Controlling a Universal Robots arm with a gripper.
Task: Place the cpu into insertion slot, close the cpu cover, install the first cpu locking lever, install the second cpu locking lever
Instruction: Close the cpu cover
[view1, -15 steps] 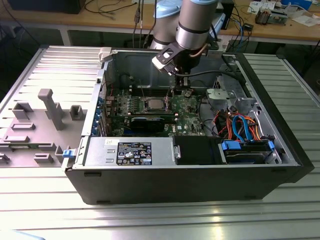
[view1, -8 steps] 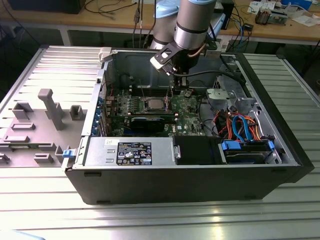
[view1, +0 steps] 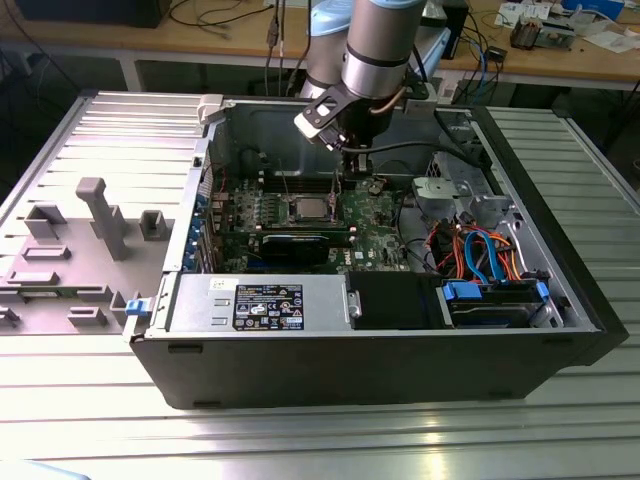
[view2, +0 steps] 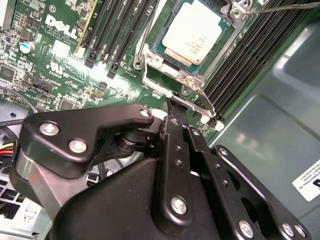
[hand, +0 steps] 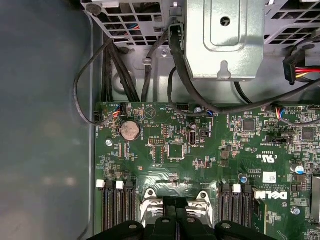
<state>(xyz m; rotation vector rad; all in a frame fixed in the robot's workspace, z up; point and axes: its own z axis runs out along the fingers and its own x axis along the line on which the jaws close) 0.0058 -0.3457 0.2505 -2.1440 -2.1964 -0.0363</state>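
Observation:
The cpu (view1: 308, 208) lies in the insertion slot (view1: 326, 210) on the green board, its dull silver top (view2: 192, 31) facing up. The silvery cpu cover (view2: 170, 70) stands open beside it. My gripper (view1: 361, 172) hangs from the arm just to the exterior view's right of the socket. In the second wrist view its black fingers are shut, and the gripper (view2: 172, 103) has its tips at the cover's edge tab, with nothing held. A thin lever rod (view2: 285, 6) runs past the socket's far corner. In the first wrist view the gripper (hand: 176, 210) sits between two silvery socket pieces.
Long memory slots (view2: 245, 55) flank the socket. A long black expansion card (view1: 300, 243) lies just in front of it, with the power supply (view1: 260, 305) nearer still. A drive cage with blue cables (view1: 480, 250) fills the exterior view's right. Black cables (hand: 115, 65) and a metal bracket (hand: 225, 40) line the case wall.

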